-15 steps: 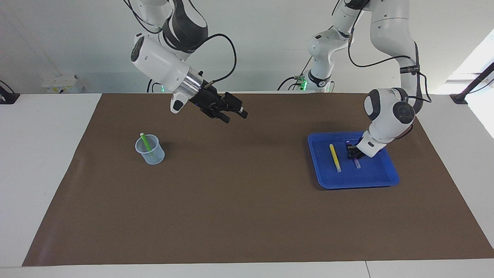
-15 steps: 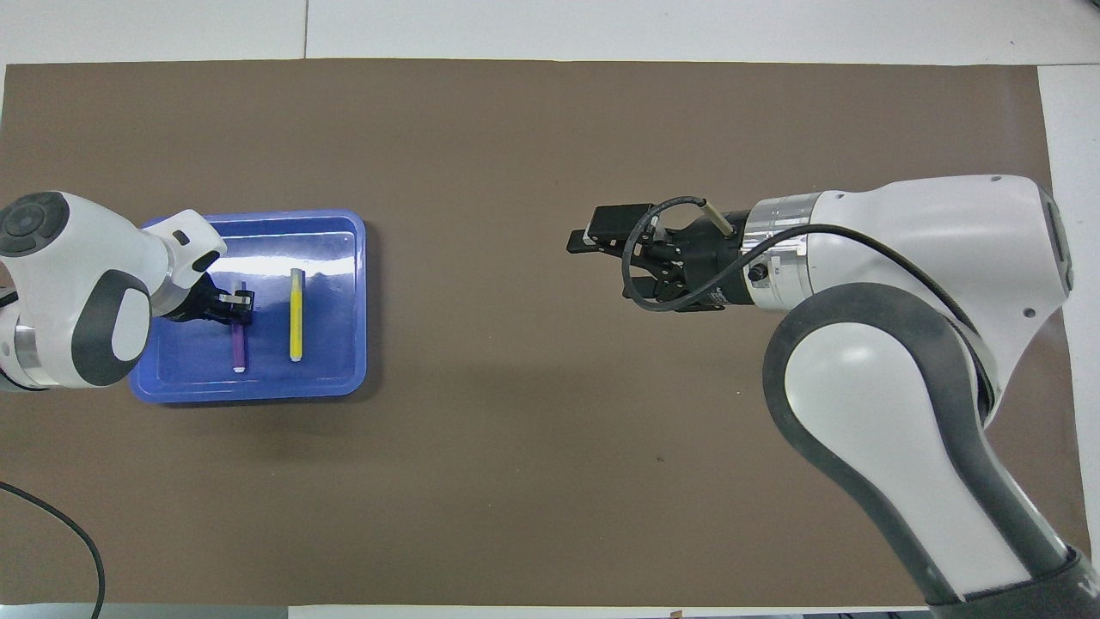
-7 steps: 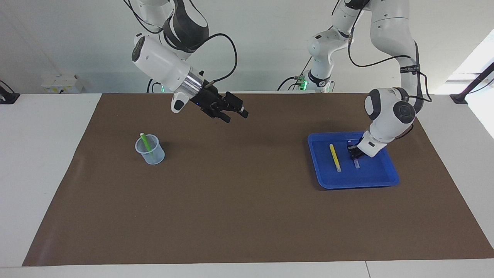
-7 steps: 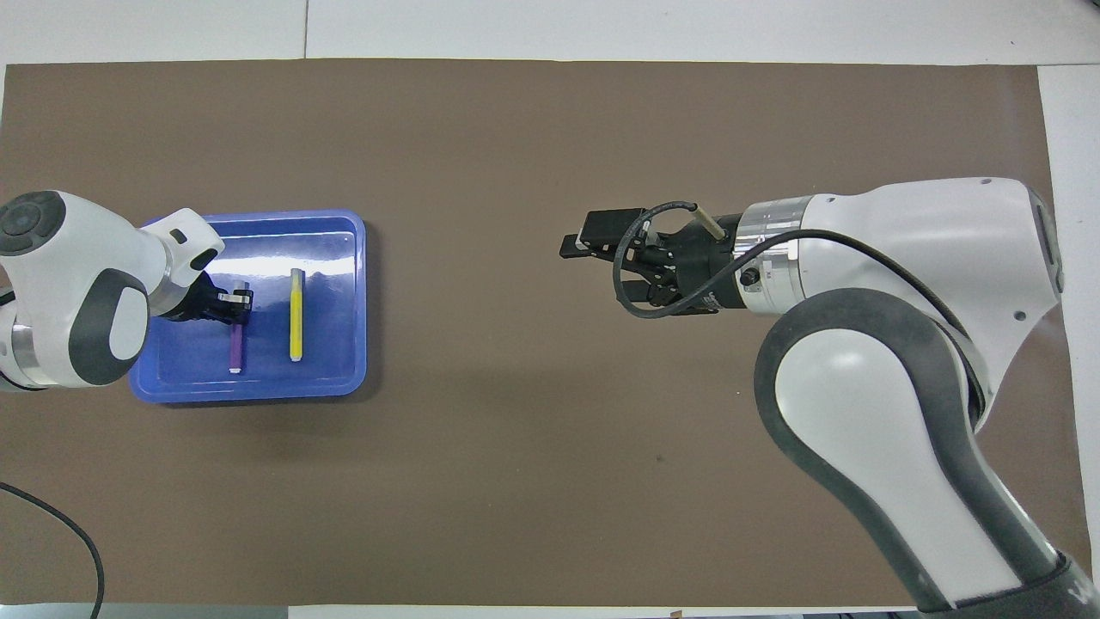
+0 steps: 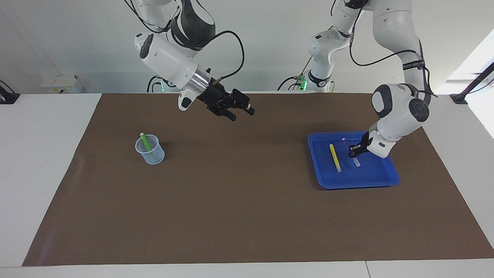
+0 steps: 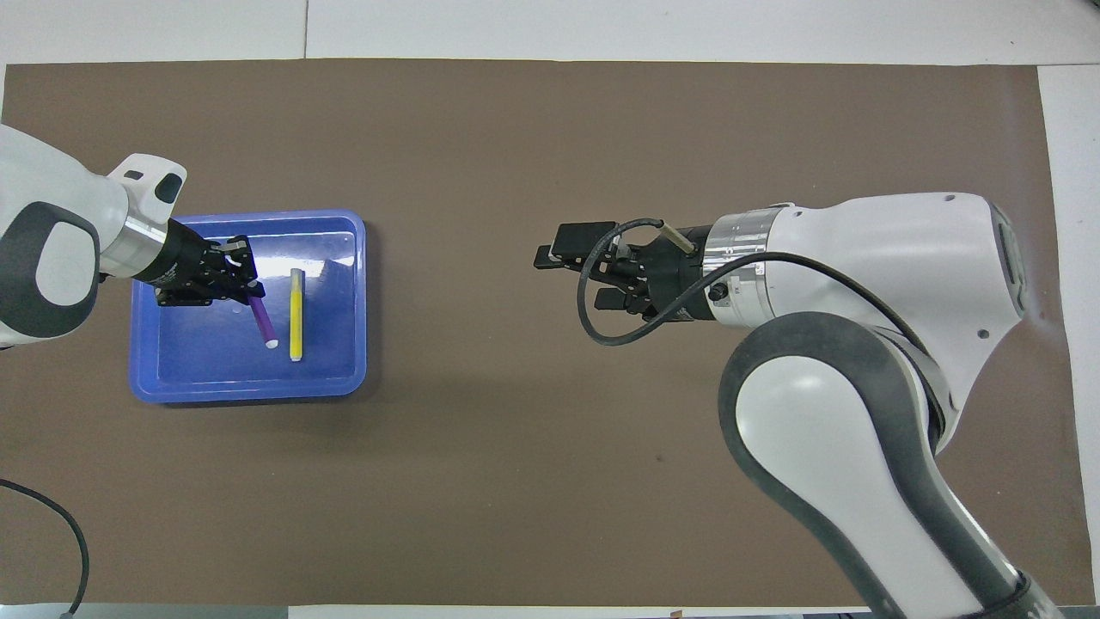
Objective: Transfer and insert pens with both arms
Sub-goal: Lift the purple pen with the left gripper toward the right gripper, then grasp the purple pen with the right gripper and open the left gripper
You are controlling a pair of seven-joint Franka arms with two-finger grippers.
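Down at the lower right of the facing view sits the blue tray (image 5: 389,178), toward the left arm's end of the brown mat (image 5: 247,216). Inside it the yellow pen (image 5: 335,158) lies flat on the tray floor. Just beside it the left gripper (image 5: 353,151) has its jaws pinched on the purple pen (image 6: 262,319) — the pen is tilted, its pale cap end pointing down over the tray floor. At the left of that view, toward the right arm's end, a clear cup (image 5: 150,150) stands on the mat with the green pen (image 5: 146,143) leaning inside it — 1 of the 3 pens. Higher in the frame, the right gripper (image 5: 240,112) hangs over the bare middle of the mat, jaws spread and holding nothing.
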